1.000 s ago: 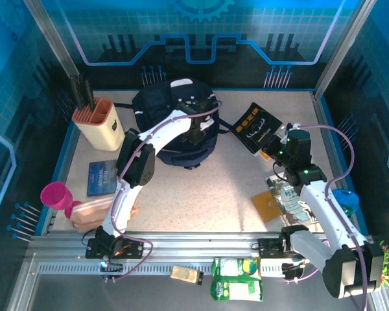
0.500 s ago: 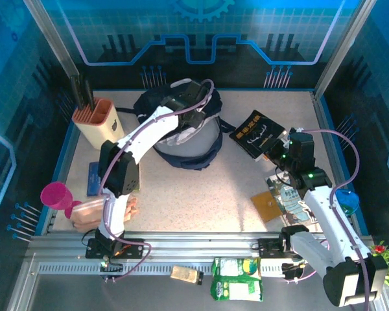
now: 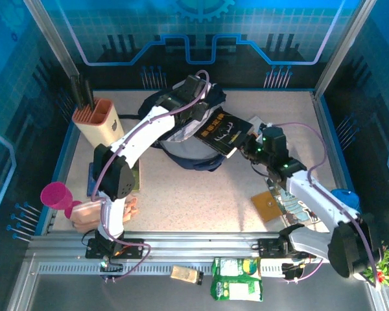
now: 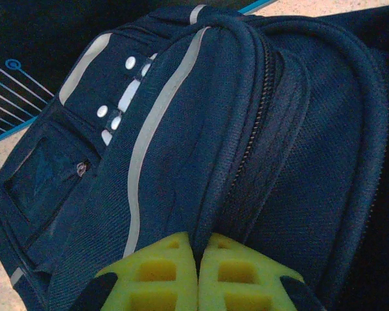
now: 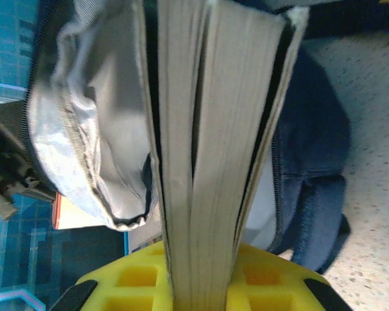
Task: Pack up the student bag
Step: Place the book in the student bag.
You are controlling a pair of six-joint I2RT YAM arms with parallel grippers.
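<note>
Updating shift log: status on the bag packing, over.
Left fingers shut on zipper edge of student bag. Right fingers shut on black book, its far end at the open mouth. No obstruction seen.

The backpack (image 3: 157, 103) sits at 12 o'clock on the worktop (image 3: 194, 188). A book (image 3: 223, 133) is at its 3 o'clock side, its far edge at the opening. A knife block (image 3: 98, 123) stands at 10 o'clock, a funnel (image 3: 55, 194) lies at 8 o'clock, and a packet (image 3: 236, 278) lies at 6 o'clock.
</note>
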